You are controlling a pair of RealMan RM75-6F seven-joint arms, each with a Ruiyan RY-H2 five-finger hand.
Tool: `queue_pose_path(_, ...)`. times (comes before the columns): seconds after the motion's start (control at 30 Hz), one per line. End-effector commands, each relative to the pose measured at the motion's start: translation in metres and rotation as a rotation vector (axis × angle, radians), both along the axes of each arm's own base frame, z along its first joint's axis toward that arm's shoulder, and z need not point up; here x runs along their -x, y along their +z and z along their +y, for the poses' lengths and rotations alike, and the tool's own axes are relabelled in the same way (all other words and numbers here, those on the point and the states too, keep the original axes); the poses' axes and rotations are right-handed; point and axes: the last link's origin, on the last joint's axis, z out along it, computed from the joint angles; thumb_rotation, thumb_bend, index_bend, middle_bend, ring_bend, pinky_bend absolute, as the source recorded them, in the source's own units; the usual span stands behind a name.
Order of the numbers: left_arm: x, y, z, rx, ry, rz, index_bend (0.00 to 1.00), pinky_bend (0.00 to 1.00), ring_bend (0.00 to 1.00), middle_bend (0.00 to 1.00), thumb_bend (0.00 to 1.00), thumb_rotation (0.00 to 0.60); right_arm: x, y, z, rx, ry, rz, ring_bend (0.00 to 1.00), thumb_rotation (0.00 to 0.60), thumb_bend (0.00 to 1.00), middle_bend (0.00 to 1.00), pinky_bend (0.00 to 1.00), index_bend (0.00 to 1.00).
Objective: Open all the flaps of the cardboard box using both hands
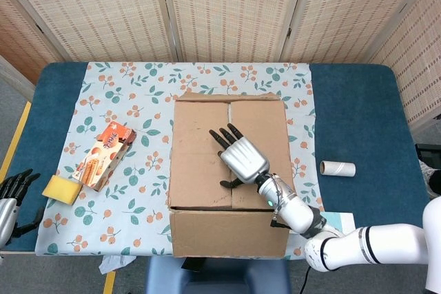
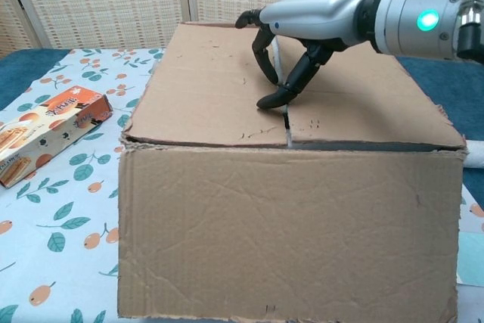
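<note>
The brown cardboard box [image 1: 200, 149] stands in the middle of the table with its top flaps lying flat and shut, the seam [image 1: 229, 135] running front to back. My right hand [image 1: 241, 158] hovers over the box top with fingers spread and nothing in it. In the chest view the right hand [image 2: 318, 17] arches down and its thumb tip [image 2: 271, 101] is just left of the seam [image 2: 286, 122] near the front edge of the box [image 2: 287, 217]. My left hand [image 1: 12, 197] hangs at the table's near left corner, far from the box, fingers apart and empty.
An orange snack box [image 1: 103, 155] and a yellow sponge [image 1: 60, 189] lie left of the box. A cardboard tube [image 1: 337, 168] and a pale blue card [image 1: 339, 222] lie to its right. The snack box [image 2: 45, 130] also shows in the chest view. Woven screens stand behind the table.
</note>
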Motion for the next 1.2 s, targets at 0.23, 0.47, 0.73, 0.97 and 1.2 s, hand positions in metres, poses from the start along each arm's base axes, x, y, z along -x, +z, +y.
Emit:
queue_pose_path(0.23, 0.000, -0.001, 0.000, -0.002, -0.004, 0.006, 0.14, 0.00, 0.00, 0.09, 0.51, 0.600, 0.006, 0.009, -0.002, 0.013, -0.025, 0.001, 0.00, 0.330, 0.20, 0.00, 0.00, 0.52)
queue_pose_path(0.47, -0.001, -0.002, 0.001, -0.002, -0.005, 0.018, 0.14, 0.00, 0.00, 0.09, 0.51, 0.600, 0.006, 0.026, 0.001, 0.040, -0.023, -0.039, 0.00, 0.330, 0.21, 0.00, 0.00, 0.52)
queue_pose_path(0.73, 0.001, -0.004, 0.003, -0.002, 0.006, 0.032, 0.14, 0.00, 0.00, 0.09, 0.51, 0.600, 0.010, 0.060, 0.015, 0.094, -0.019, -0.106, 0.00, 0.329, 0.21, 0.00, 0.00, 0.52)
queue_pose_path(0.97, -0.002, -0.012, 0.006, 0.006, 0.003, 0.081, 0.14, 0.00, 0.00, 0.09, 0.51, 0.600, 0.027, 0.102, 0.035, 0.161, -0.025, -0.154, 0.00, 0.329, 0.20, 0.00, 0.00, 0.52)
queue_pose_path(1.2, -0.003, -0.021, 0.009, 0.014, 0.017, 0.120, 0.14, 0.00, 0.00, 0.09, 0.51, 0.600, 0.060, 0.145, 0.059, 0.235, -0.066, -0.202, 0.00, 0.329, 0.20, 0.00, 0.00, 0.52)
